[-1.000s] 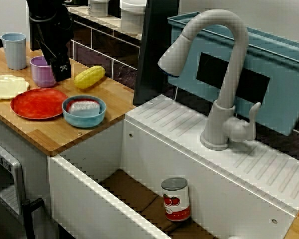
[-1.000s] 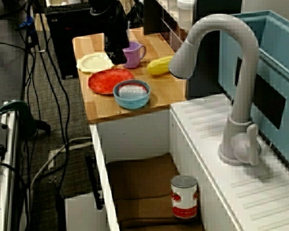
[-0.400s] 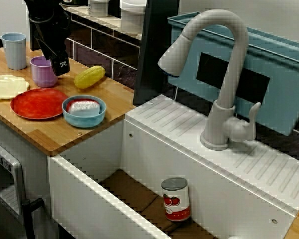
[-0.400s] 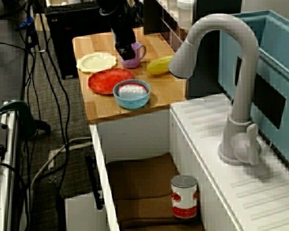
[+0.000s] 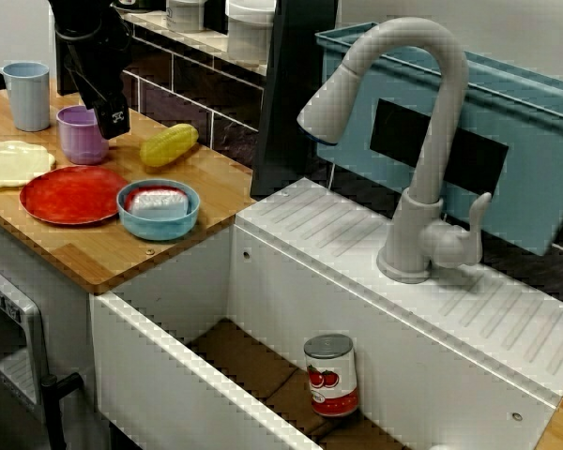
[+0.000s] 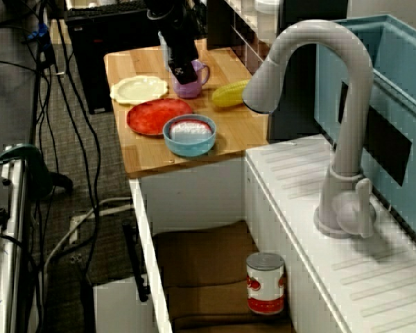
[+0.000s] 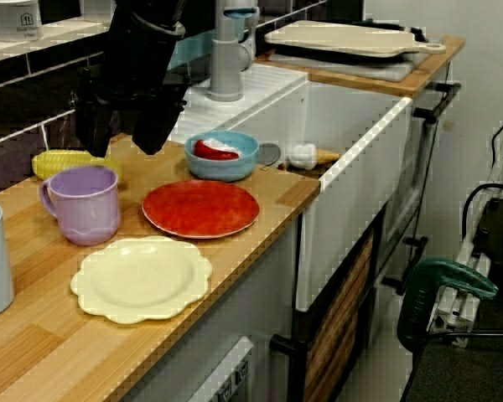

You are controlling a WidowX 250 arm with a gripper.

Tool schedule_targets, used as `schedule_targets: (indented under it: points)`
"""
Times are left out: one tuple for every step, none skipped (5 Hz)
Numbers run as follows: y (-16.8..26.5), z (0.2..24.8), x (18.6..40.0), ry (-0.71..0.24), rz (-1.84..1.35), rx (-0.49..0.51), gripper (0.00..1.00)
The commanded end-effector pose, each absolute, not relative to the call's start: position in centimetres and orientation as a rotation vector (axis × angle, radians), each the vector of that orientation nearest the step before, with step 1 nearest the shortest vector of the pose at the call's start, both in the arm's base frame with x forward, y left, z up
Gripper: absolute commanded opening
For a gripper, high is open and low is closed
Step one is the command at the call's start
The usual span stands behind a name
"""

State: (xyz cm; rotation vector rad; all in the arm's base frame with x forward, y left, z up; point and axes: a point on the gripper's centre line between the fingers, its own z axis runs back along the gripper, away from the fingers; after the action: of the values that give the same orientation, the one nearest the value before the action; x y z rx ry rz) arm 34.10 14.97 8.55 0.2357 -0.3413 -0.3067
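My black gripper hangs open with nothing between its fingers, a little above the wooden counter. In the view from the counter's end it sits just behind a purple mug and in front of a yellow corn cob. Seen from the sink front, the gripper overlaps the right rim of the mug, with the corn to its right. Viewed from the side, the gripper stands over the mug.
A red plate, a blue bowl holding a red-and-white item, a cream plate and a light blue cup share the counter. A grey faucet arches over the sink, where a tomato can stands.
The gripper has moved from the red plate's far edge toward the wall, over the purple mug. Nothing else has moved.
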Motion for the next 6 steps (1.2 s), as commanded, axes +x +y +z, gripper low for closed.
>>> schedule_targets:
  points:
    - [15.8,10.9,34.4,-0.377,-0.332,0.268,1.0]
    - [16.4,11.1,34.5,-0.371,-0.328,0.263,1.0]
    - [16.8,11.3,34.3,-0.371,-0.332,0.262,1.0]
    - [17.0,11.1,34.0,-0.367,-0.342,0.28,1.0]
    - [17.2,11.2,33.6,-0.371,-0.341,0.302,1.0]
    - [17.2,11.0,33.3,-0.379,-0.342,0.311,1.0]
